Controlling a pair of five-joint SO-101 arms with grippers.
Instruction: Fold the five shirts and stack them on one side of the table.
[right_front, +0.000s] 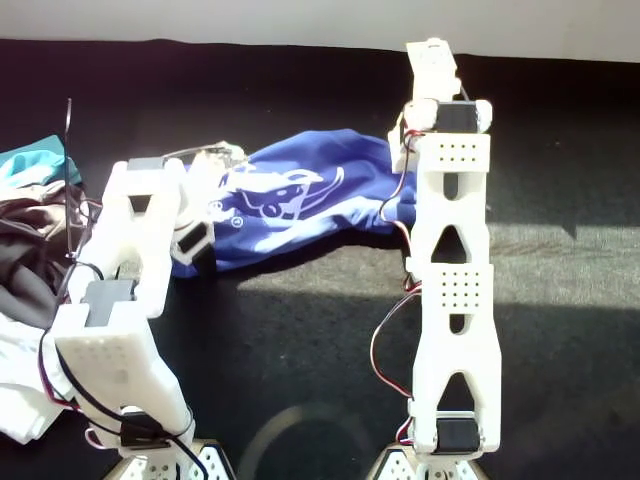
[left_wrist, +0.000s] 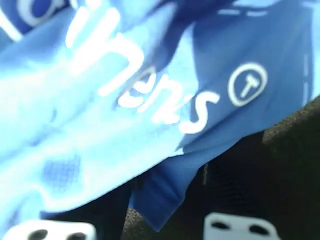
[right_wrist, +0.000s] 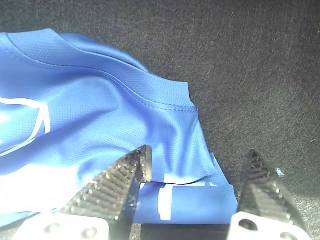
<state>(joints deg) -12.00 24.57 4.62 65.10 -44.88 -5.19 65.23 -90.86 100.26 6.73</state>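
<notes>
Blue shirt (right_wrist: 95, 115): edge lay beneath wide-spread right gripper (right_wrist: 198, 155). Left gripper (right_front: 193, 240): against shirt's far end; width could not be told.

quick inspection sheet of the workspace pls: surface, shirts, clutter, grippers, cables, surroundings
surface: black cloth table, sunlit band across it
job's things: blue shirt crumpled mid-table, not folded; heap of other shirts at one table edge, not folded
clutter: nothing seen
grippers: right gripper open, straddling the blue shirt's edge; left gripper at the shirt's other end
cables: wires hang loose along both arms
surroundings: pale wall behind the table
</notes>
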